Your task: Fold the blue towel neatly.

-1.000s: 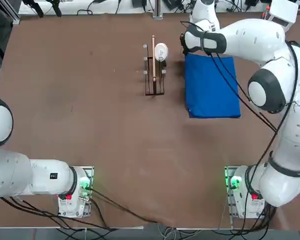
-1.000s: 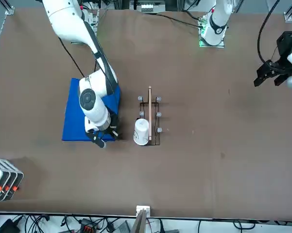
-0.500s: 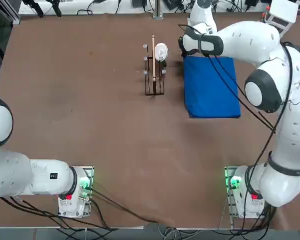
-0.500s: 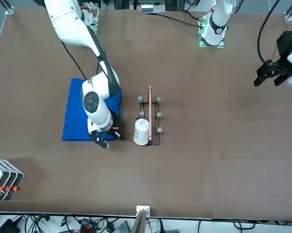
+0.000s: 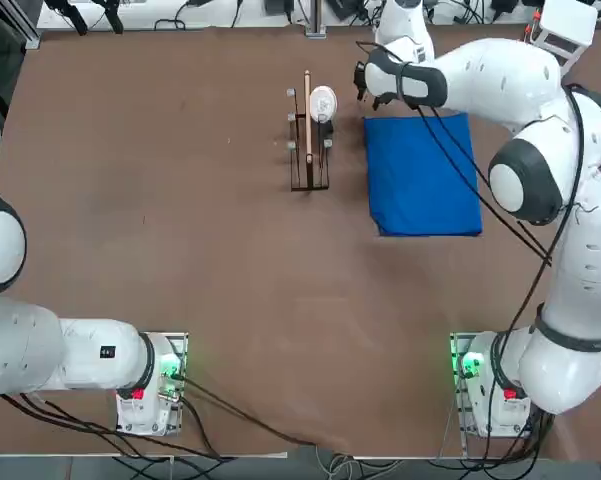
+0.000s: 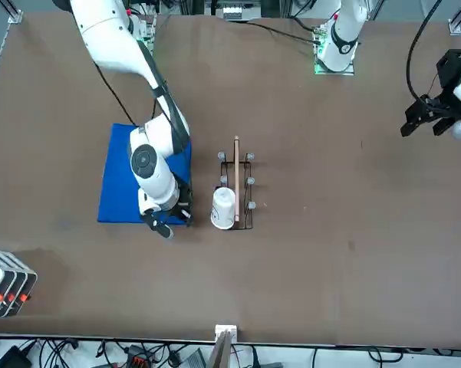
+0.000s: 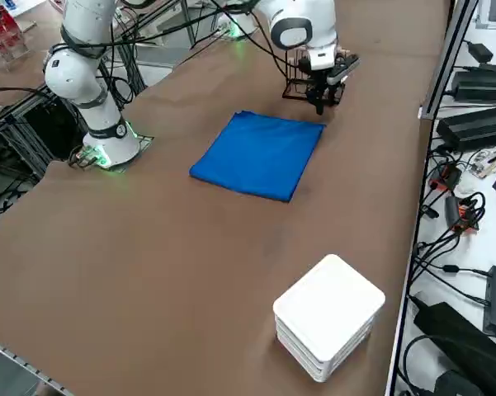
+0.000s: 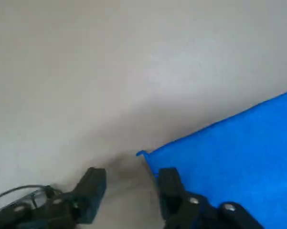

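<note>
right pincer (image 8: 129,183) spread over the far corner of the flat, smooth, rectangular blue towel (image 5: 422,175)

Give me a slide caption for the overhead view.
Right gripper open at the far corner of the folded blue towel, next to a small wire rack.

Right arm stretched far across table from its base, elbow bent, wrist angled down. Right gripper (image 8: 126,188) at far end of reach, pointing down just above surface, fingers (image 8: 91,187) spread apart, nothing between them.
</note>
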Tool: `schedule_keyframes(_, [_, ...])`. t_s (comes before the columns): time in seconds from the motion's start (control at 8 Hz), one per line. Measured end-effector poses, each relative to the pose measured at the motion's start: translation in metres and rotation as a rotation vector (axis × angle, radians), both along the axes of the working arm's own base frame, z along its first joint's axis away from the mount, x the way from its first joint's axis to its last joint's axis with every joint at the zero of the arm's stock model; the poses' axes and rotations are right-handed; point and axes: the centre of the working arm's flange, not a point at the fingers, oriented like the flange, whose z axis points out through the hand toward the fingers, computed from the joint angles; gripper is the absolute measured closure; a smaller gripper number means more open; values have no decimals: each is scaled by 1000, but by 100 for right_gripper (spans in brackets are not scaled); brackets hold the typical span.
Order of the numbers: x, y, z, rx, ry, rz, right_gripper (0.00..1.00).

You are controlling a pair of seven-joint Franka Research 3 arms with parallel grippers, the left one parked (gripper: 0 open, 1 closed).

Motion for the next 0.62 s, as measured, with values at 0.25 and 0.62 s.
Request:
schedule_keyframes(0.25, [4, 3, 20, -48, 47, 31, 0])
schedule_keyframes(0.62, [10, -5, 80, -89, 80, 161, 0])
